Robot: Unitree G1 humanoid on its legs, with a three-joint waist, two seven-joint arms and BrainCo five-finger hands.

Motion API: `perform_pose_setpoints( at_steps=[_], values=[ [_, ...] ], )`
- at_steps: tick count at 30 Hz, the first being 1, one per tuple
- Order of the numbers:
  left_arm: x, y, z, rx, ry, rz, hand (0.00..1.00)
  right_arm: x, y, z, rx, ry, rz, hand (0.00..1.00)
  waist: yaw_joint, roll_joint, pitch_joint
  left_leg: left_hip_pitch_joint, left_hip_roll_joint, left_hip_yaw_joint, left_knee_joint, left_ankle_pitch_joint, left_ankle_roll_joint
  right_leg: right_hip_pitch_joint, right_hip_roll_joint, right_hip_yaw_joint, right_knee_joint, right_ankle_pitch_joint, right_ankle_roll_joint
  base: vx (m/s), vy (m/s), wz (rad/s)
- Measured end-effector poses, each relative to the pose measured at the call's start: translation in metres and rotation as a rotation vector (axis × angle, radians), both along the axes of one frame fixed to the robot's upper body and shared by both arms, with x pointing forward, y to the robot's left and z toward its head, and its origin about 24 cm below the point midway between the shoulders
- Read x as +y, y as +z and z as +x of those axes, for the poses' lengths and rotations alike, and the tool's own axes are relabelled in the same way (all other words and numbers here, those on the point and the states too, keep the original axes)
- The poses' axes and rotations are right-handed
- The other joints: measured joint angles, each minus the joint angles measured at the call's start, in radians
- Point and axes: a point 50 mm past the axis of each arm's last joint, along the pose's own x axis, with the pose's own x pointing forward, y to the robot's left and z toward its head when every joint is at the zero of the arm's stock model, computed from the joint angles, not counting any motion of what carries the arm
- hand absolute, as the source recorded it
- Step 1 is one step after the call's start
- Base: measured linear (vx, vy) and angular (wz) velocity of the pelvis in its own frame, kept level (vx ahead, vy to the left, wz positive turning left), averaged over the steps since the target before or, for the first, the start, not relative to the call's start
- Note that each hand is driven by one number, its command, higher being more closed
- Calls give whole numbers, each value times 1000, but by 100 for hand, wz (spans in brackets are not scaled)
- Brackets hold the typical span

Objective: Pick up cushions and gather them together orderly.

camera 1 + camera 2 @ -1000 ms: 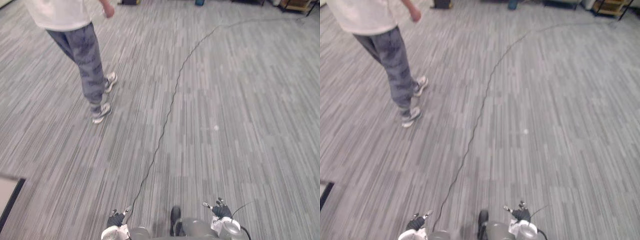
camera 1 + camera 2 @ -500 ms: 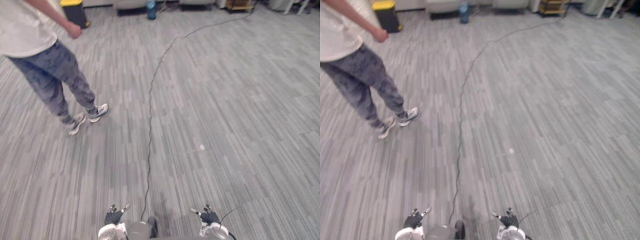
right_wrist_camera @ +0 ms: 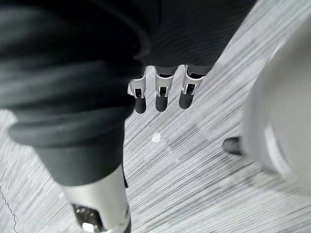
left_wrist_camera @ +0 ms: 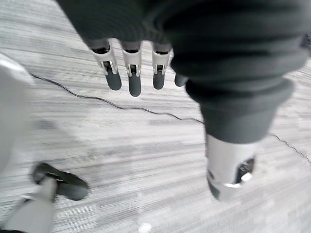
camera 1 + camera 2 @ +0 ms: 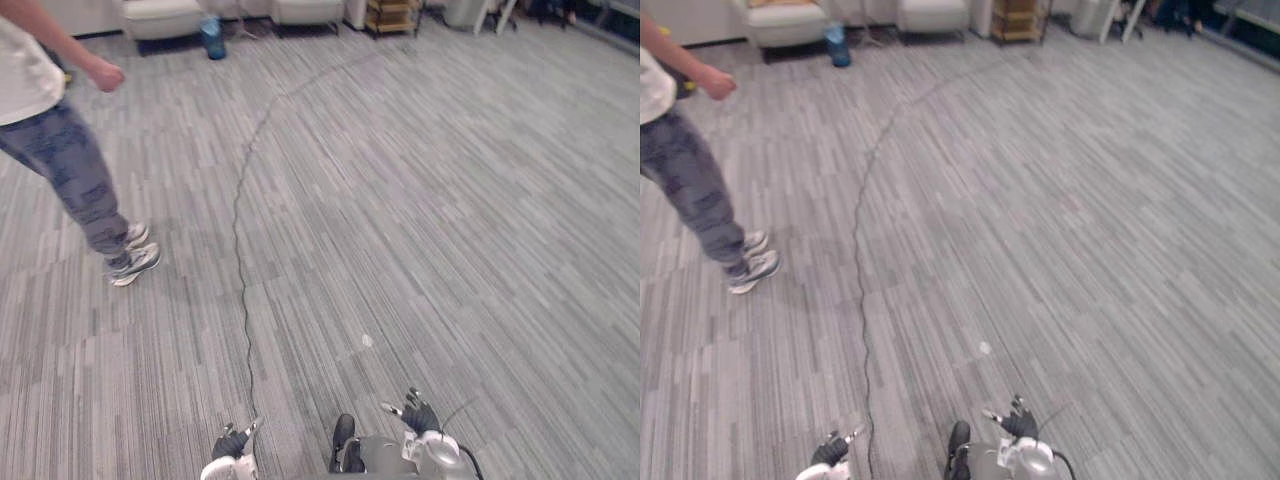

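- The left hand [image 5: 232, 442] shows at the bottom edge of the left eye view, left of centre, low over the floor [image 5: 450, 200].
- In the left wrist view its fingers [image 4: 134, 82] are straight and slightly apart, pointing down. The thumb [image 4: 228, 170] stands off to one side, and there is carpet with a thin dark cable across it past them.
- The right hand [image 5: 420, 416] shows at the bottom edge, right of centre, a little higher in the frame than the left one.
- In the right wrist view its fingers [image 3: 162, 94] are also straight, side by side with small gaps. The thumb [image 3: 99, 206] is held apart and they close on nothing.
- The floor is grey carpet laid in striped planks and takes up the middle and right of the frame.
- A small white speck [image 5: 366, 341] lies on the carpet in the lower middle, just above the right hand in the frame.
- A person [image 5: 60, 150] stands at the upper left in a white top and grey patterned trousers. The light sports shoes [image 5: 135, 262] are close together and one fist is held out to the side.
- Along the top edge, left of centre, stand two pale padded seats [image 5: 162, 16], with a blue container [image 5: 212, 38] on the floor between them.
- A tan pad [image 5: 778, 3] lies on the left seat at the very top of the frame. It may be a cushion, but it is too far off to tell. It is well apart from both hands.
- A wooden shelf unit [image 5: 392, 14] stands at the top edge, right of the seats.
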Motion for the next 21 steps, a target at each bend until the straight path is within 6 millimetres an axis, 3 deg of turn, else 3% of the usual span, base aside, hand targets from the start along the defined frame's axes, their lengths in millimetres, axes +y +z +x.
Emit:
perform_pose_setpoints(
  at_steps=[1,2,5,6,7,9,10,11,12,13,15,16,18,19,21],
  values=[
    [1,2,3,-14,-6,7,0,2,-1,-1,6,-1,6,0,5,-6,6,-42,2,1,24,-35,0,48,-1,23,-15,-10,1,552,39,-69],
    [4,5,6,-41,1,22,0,5,-2,-5,15,-6,15,0,11,-31,15,-104,-12,3,-18,-86,21,146,-10,68,-61,-29,8,529,41,-72],
    [7,7,3,-64,20,30,0,5,-2,-4,12,-25,19,0,26,-45,4,-225,-80,-25,-319,-109,30,227,-44,164,-93,-89,33,500,129,-84],
    [7,6,0,-59,21,28,0,2,-1,-3,9,-27,13,0,35,-44,-1,-260,-133,-92,-527,-51,14,241,-66,215,-91,-121,48,570,282,-107],
    [5,6,1,-65,28,20,0,-1,-2,-4,17,-27,3,0,48,-37,-5,-292,-150,-142,-656,14,-12,254,-78,260,-94,-146,61,503,278,-121],
    [2,7,2,-77,30,14,0,-3,-9,-16,72,-26,-4,0,67,-30,-15,-313,-138,-148,-717,164,-52,296,-104,340,-92,-209,96,652,409,-115],
    [6,6,0,-71,33,22,0,0,-11,-20,93,-29,2,0,66,-37,-34,-308,-150,-121,-695,198,-21,309,-131,362,-89,-235,103,706,423,-97],
    [11,7,-3,-66,34,36,0,2,-13,-26,110,-32,10,0,64,-68,-62,-312,-164,-78,-668,170,21,297,-159,379,-42,-244,123,696,340,-95],
    [15,6,-4,-59,45,44,0,8,-13,-27,107,-30,22,0,62,-88,-68,-288,-174,-34,-655,142,53,247,-182,389,80,-244,153,666,299,-97],
    [16,5,-5,-49,49,46,0,10,-13,-29,111,-30,29,0,56,-94,-67,-254,-186,-16,-644,119,87,208,-195,380,202,-220,219,640,298,-80],
    [16,4,-5,-35,34,46,0,10,-12,-27,95,-28,27,0,43,-92,-63,-156,-204,-2,-660,70,108,111,-204,360,486,-154,338,526,275,-45],
    [14,3,-5,-24,31,39,0,8,-10,-24,75,-25,25,0,38,-86,-52,-80,-209,9,-685,42,111,71,-214,322,622,-152,323,551,276,-37],
    [9,1,-6,-11,30,26,0,7,-7,-20,51,-13,25,0,34,-66,-37,53,-208,39,-751,0,105,4,-236,216,723,-187,256,405,185,-46],
    [9,1,-6,-5,31,26,0,9,-7,-18,41,3,24,0,32,-67,-34,118,-206,58,-791,-14,99,-37,-240,157,707,-212,220,342,127,-47],
    [11,0,-7,2,26,30,0,9,-5,-14,21,20,18,0,10,-74,-30,175,-199,68,-825,-43,85,-102,-230,67,604,-233,209,335,84,-27]
  ],
)
